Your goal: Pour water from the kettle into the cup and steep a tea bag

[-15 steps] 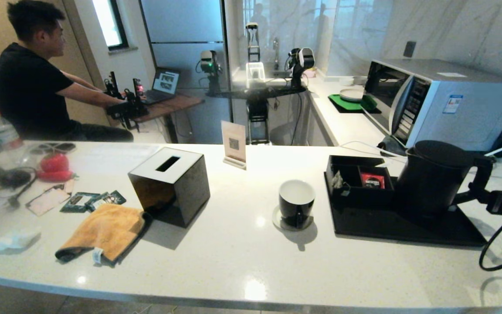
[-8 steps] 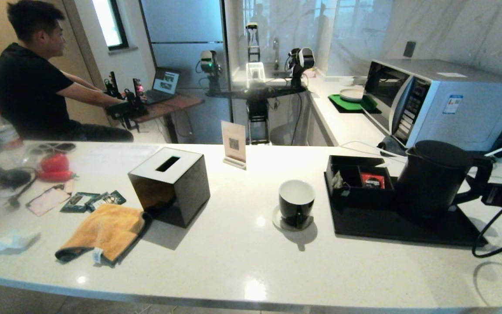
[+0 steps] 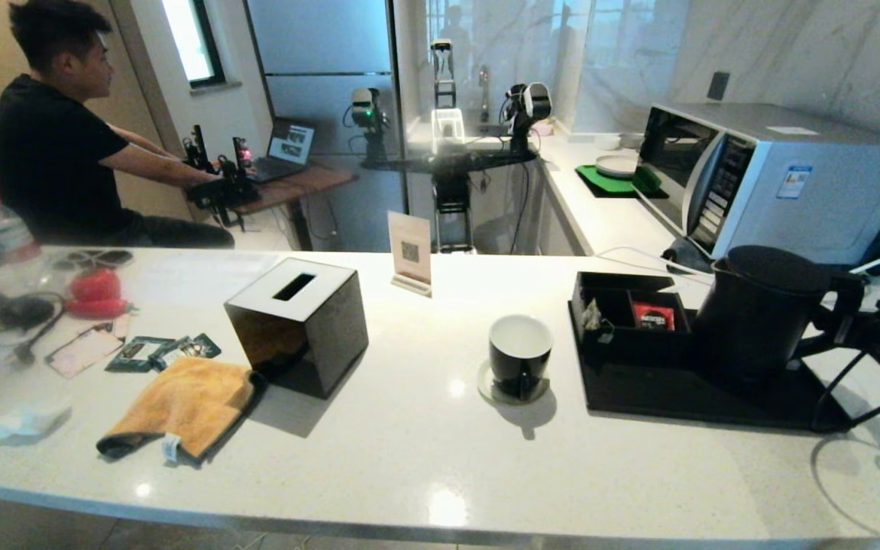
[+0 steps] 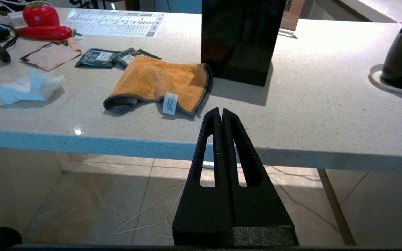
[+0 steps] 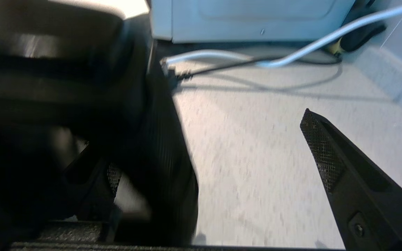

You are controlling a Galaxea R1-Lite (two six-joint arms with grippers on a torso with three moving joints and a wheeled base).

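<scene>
The matte black kettle [image 3: 753, 321] stands on a black tray [image 3: 715, 401] at the right of the counter. My right gripper [image 3: 851, 330] is at its loop handle [image 5: 162, 150], open wide. The handle sits between the fingers, close against one of them; the other finger [image 5: 326, 153] is well apart. The black cup [image 3: 519, 353] with a white inside rests on a saucer left of the tray and looks empty. The pale tea bag [image 3: 591, 313] lies in the black box [image 3: 623, 345] beside a red sachet [image 3: 652, 315]. My left gripper [image 4: 221, 111] is shut, parked out past the counter's front edge.
A black tissue box [image 3: 299, 325], an orange cloth [image 3: 188, 405] and dark green packets [image 3: 161, 351] lie at the left. A card stand [image 3: 409, 252] is at the back middle. A microwave [image 3: 776, 176] and cables [image 5: 257, 62] sit behind the kettle.
My right gripper has moved in toward the kettle's handle, and its dangling cable has swung with it. The kettle, the cup and the left arm have stayed put.
</scene>
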